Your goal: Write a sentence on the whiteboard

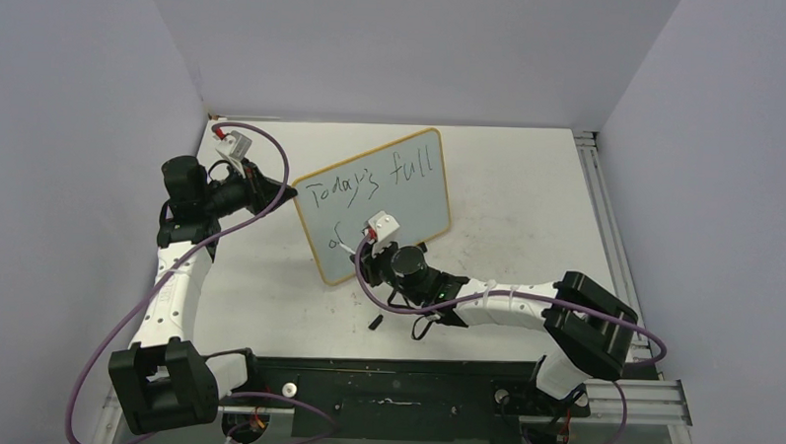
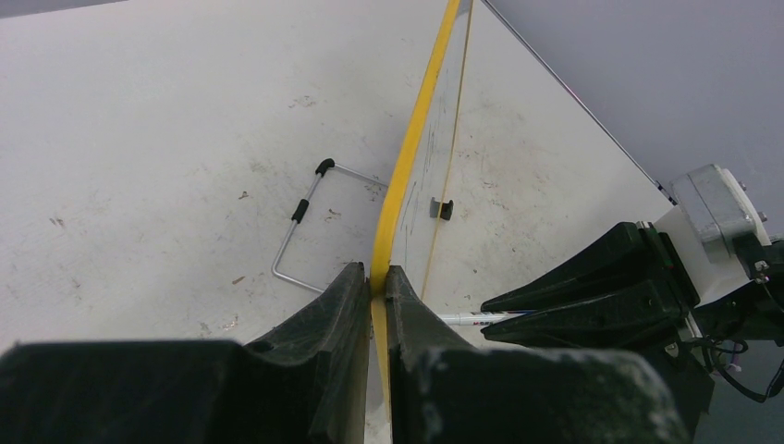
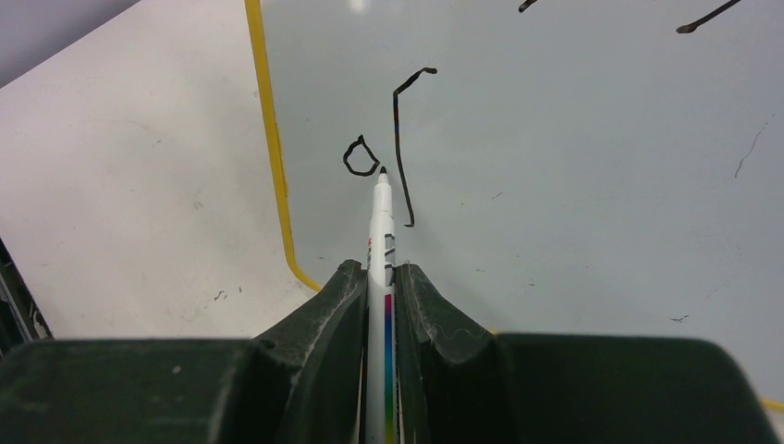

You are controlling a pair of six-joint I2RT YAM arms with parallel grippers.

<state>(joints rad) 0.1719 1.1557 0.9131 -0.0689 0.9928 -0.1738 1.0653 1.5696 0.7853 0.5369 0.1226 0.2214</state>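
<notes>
White tabletop [image 1: 528, 187] all around yellow-framed whiteboard [image 1: 415, 198]

Lab: booth walls [image 1: 405, 45], alu rail [image 1: 608, 225]

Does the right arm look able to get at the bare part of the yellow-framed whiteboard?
Probably yes: the right gripper holds a black-and-white marker pen at the whiteboard, and nothing covers its bare face.

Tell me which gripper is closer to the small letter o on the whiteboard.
Right. The right gripper holds the marker, its tip beside the o; the left gripper clamps the whiteboard by its frame, farther off.
</notes>
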